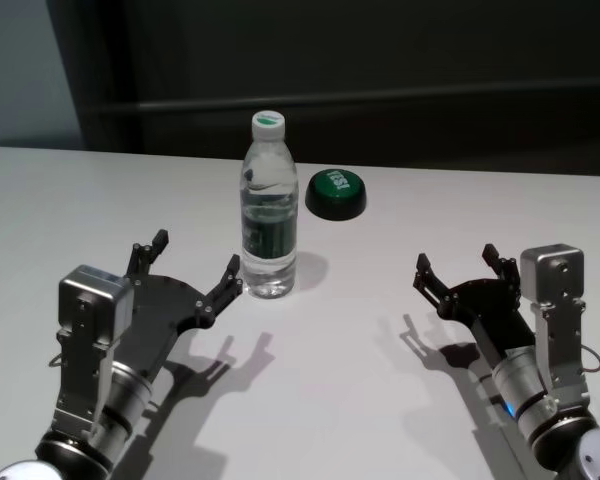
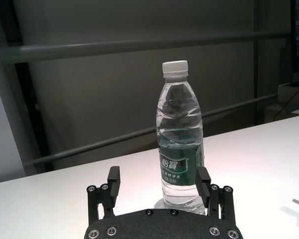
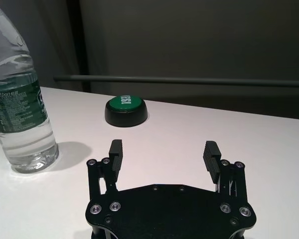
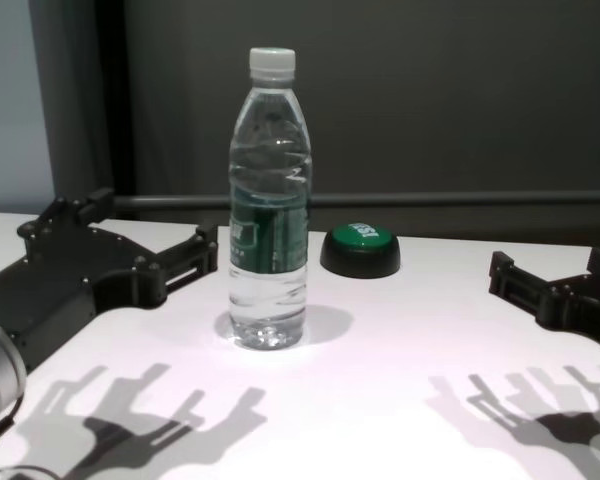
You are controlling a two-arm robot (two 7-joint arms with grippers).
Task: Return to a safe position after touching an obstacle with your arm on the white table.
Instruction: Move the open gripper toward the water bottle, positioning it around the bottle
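The obstacle, a clear water bottle (image 1: pixel 270 215) with a white cap and dark green label, stands upright on the white table (image 1: pixel 370 400). My left gripper (image 1: pixel 196 254) hovers open just left of the bottle, its inner fingertip (image 1: pixel 232 268) right beside the bottle's lower body; I cannot tell if they touch. In the left wrist view the bottle (image 2: pixel 179 129) rises just beyond the inner side of the open left gripper (image 2: pixel 158 175). My right gripper (image 1: pixel 456 258) is open and empty, well to the right. The chest view shows the bottle (image 4: pixel 268 200) beside the left gripper (image 4: pixel 152 222).
A low green dome button (image 1: pixel 335 192) on a black base sits behind and right of the bottle, also shown as the button (image 3: pixel 126 109) ahead of the right gripper (image 3: pixel 163 147). A dark wall with a horizontal rail (image 4: pixel 460 200) runs behind the table's far edge.
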